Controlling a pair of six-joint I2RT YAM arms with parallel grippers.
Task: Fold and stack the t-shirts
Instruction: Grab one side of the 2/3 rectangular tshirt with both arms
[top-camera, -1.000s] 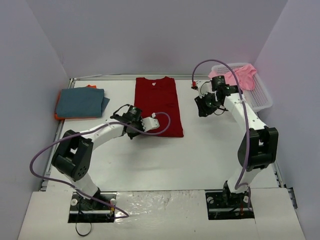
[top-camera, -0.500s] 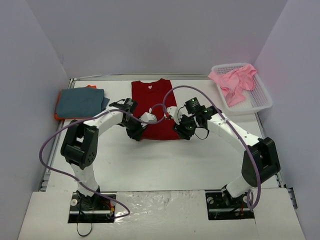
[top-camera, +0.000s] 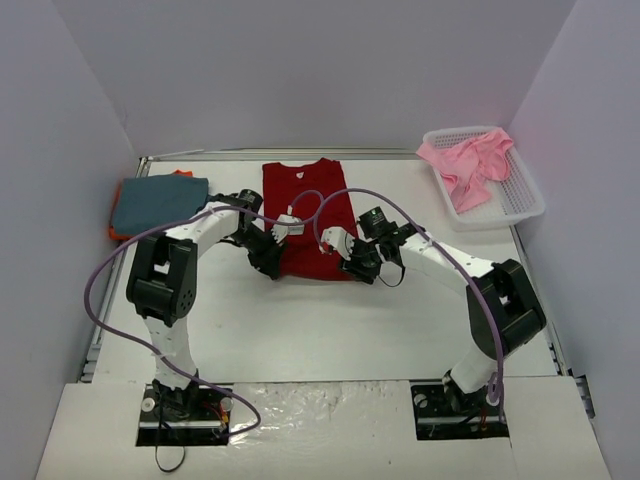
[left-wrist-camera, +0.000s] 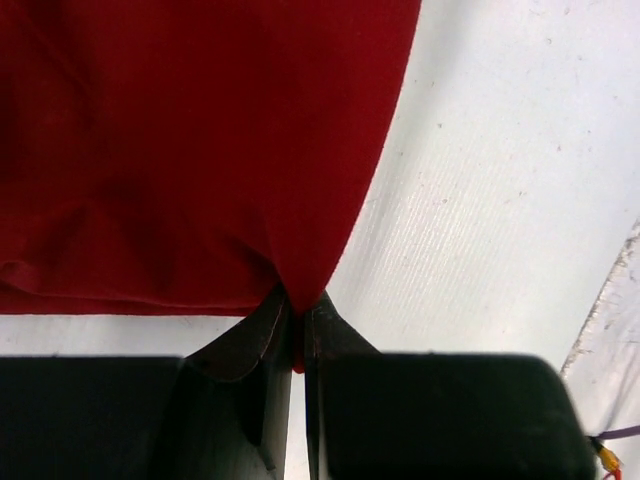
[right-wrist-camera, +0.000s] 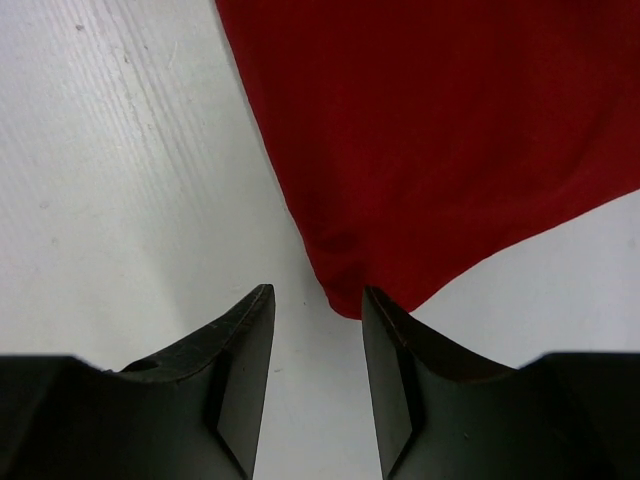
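A: Well, any writing to read?
B: None legible.
A: The claws?
B: The left gripper (left-wrist-camera: 297, 325) is pinched closed on the red shirt's (top-camera: 305, 215) near left corner. The right gripper (right-wrist-camera: 315, 335) has its jaws parted, the near right corner just at its tips, not held.
A: How does the red shirt lie?
B: Flat on the table (top-camera: 330, 320), long axis near to far, collar at the far end.
A: Room to move?
B: Bare table lies nearer than the hem and on both sides.
A: Farther back?
B: A folded teal shirt (top-camera: 160, 203) on an orange shirt (top-camera: 116, 232) at far left; a pink shirt (top-camera: 465, 165) in the basket (top-camera: 522, 200) at far right.
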